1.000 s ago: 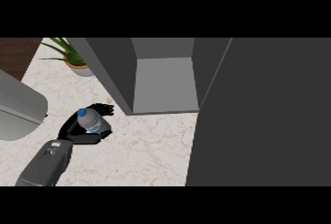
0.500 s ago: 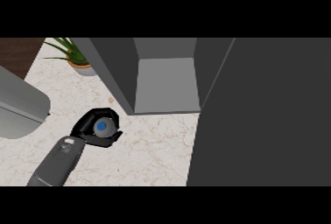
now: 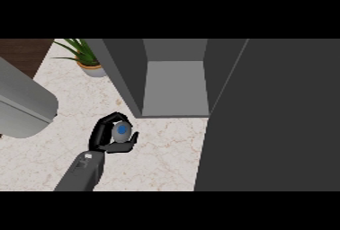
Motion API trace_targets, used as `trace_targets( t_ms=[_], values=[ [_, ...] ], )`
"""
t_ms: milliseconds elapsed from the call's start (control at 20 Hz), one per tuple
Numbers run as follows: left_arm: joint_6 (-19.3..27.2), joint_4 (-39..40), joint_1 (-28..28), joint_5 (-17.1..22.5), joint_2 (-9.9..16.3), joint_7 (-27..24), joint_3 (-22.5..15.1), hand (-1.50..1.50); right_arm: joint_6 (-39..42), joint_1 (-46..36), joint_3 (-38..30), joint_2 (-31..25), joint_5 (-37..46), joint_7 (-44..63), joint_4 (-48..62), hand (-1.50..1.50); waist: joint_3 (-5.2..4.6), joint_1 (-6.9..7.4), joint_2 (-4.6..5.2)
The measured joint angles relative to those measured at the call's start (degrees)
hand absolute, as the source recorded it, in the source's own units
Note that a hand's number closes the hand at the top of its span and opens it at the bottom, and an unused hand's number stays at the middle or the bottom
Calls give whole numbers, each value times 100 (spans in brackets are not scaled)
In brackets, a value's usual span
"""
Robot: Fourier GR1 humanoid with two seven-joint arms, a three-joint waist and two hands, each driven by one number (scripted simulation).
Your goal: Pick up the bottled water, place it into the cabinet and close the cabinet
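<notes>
Bottled water [image 3: 122, 130] in left hand [image 3: 114, 143]; cabinet [image 3: 174, 85] open

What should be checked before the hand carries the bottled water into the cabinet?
1. Bottle held: the left hand has its fingers curled round the bottled water: ok.
2. Bottle upright: its blue cap faces the camera: ok.
3. Cabinet open, its inside showing: ok.
4. Cabinet floor free of things where visible: ok.
5. Door swung out beside the opening, not across it: ok.
6. Right hand: not in view, cannot tell.
</notes>
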Motion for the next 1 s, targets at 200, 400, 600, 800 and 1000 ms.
trace_targets(
  t_ms=[200, 400, 600, 800, 1000],
  values=[
    [171, -641, 245, 503, -241, 298, -243, 150, -37, 166, 69, -41, 5, -135, -7, -150, 3, 18, -7],
    [455, -1412, 332, 1190, -334, 902, -810, 150, -88, 85, 96, -51, 15, -46, -4, -150, 3, 20, -8],
    [831, -2225, 474, 1833, -358, 1566, -1471, 150, -124, 85, 136, -49, 18, -95, 4, -150, 3, 16, -3],
    [1408, -3091, 503, 2149, -379, 2274, -2040, 150, -184, 115, 200, -50, 29, -93, -4, -150, 3, 10, 2],
    [2001, -3393, 296, 2465, -387, 2567, -2498, 150, -113, 185, 27, -131, -36, -216, -12, -150, 3, -14, 16]
  ],
)
